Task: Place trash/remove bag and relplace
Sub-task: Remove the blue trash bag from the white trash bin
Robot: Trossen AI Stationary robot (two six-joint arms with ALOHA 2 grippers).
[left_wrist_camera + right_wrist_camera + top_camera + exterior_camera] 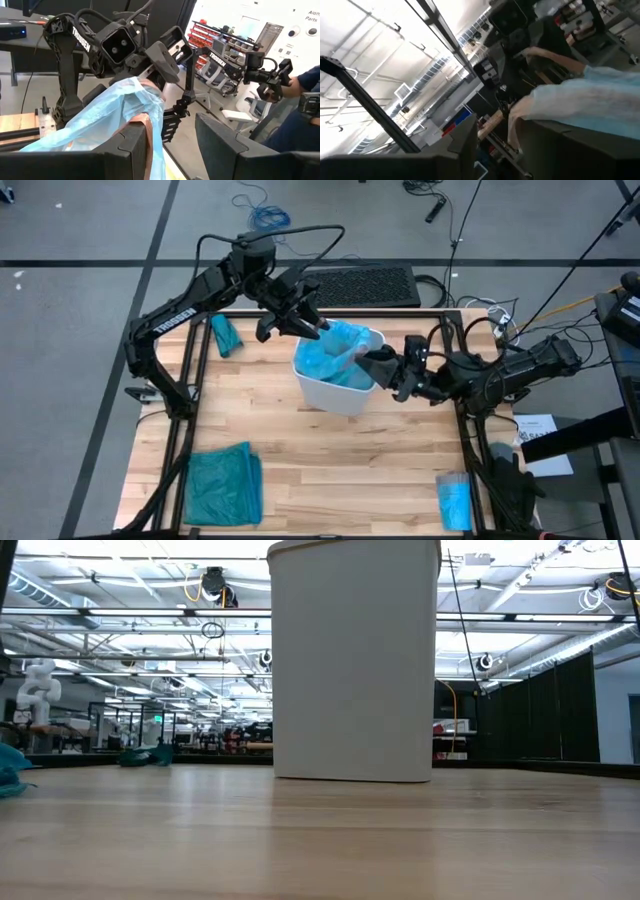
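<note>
Meanwhile both arms flank the white bin (340, 392) lined with the bag (335, 352).

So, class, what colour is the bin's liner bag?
Pale sky-blue bag, clearest in the high view.

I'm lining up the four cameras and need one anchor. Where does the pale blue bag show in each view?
High view: the pale blue bag bunches in the mouth of the white bin, at table centre, between both grippers.
Low view: not visible; only the bin's wall shows.
Left wrist view: the bag drapes across the picture's lower left.
Right wrist view: it fills the lower right.
Shared landmark: the bin, high and low views.
</note>
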